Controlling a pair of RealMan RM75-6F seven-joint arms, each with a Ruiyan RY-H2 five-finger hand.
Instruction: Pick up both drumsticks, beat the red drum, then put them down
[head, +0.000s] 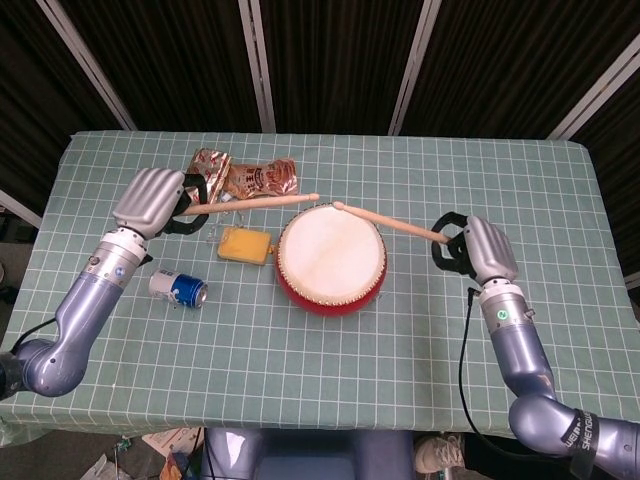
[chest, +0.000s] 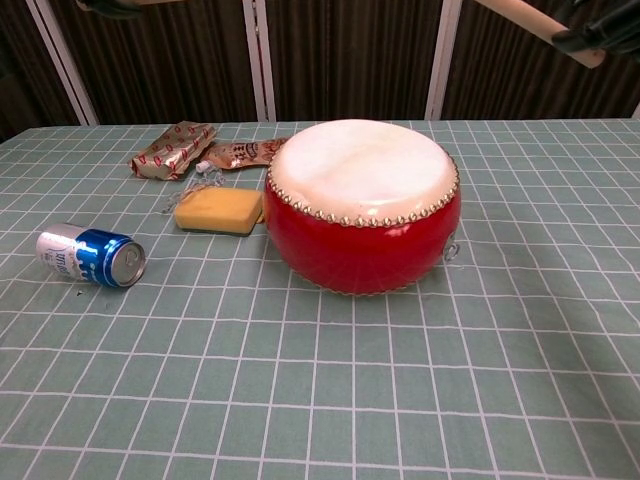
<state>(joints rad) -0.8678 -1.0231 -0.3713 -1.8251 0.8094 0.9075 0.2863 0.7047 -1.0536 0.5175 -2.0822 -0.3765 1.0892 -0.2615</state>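
Note:
The red drum (head: 331, 259) (chest: 362, 205) with its white skin stands in the middle of the table. My left hand (head: 152, 199) holds a wooden drumstick (head: 260, 202) whose tip reaches the drum's far left rim. My right hand (head: 478, 249) grips the other drumstick (head: 388, 222), raised and slanting up-left, with its tip over the drum's far edge. In the chest view only that stick's butt end (chest: 540, 30) and my right hand's dark fingers (chest: 605, 38) show at the top right, and a sliver of my left hand (chest: 110, 8) at the top left.
A yellow sponge (head: 244, 244) lies just left of the drum. A blue can (head: 179, 288) lies on its side near the left forearm. Two snack packets (head: 243, 178) sit behind the sponge. The green checked tablecloth (head: 330, 360) covers the table.

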